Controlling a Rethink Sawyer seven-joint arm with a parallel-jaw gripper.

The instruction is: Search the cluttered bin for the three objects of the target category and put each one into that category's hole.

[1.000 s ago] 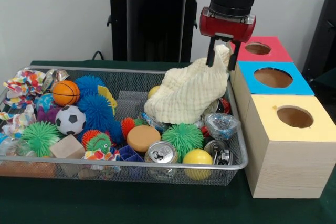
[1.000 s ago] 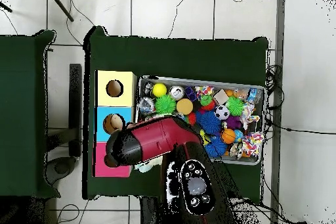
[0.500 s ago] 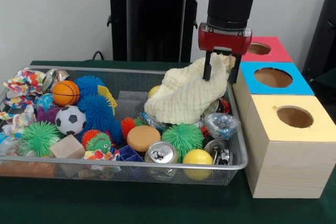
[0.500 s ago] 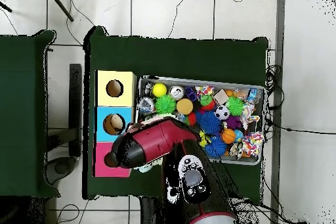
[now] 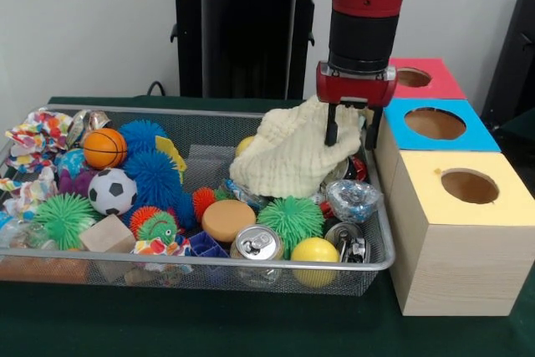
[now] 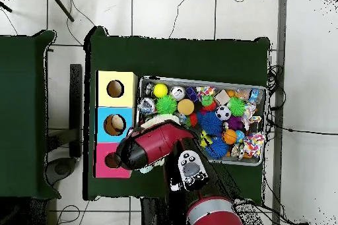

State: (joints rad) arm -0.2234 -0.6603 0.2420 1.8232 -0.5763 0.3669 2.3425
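Note:
My gripper (image 5: 350, 130) hangs at the far right corner of the wire bin (image 5: 209, 111), open at the top fold of a cream cloth (image 5: 288, 152). The cloth drapes over crushed cans and other clutter there. To the bin's right stand three wooden boxes with round holes: red (image 5: 443, 85), blue (image 5: 472, 135), yellow (image 5: 501, 206). From overhead, the red arm (image 6: 155, 146) covers the gripper, and only an edge of the cloth (image 6: 153, 122) shows beside the blue box (image 6: 103, 117).
The bin holds a drink can (image 5: 257, 242), yellow ball (image 5: 314, 250), green spiky ball (image 5: 290, 219), orange disc (image 5: 227, 219), soccer ball (image 5: 112, 191), basketball (image 5: 104, 147), blue spiky balls (image 5: 152, 169), a wooden cube (image 5: 107, 236) and patterned fabric (image 5: 33, 135).
The gripper has come down and slightly left with the cloth's top fold, so the raised peak has sunk toward the pile. The arm has stayed over the bin's corner.

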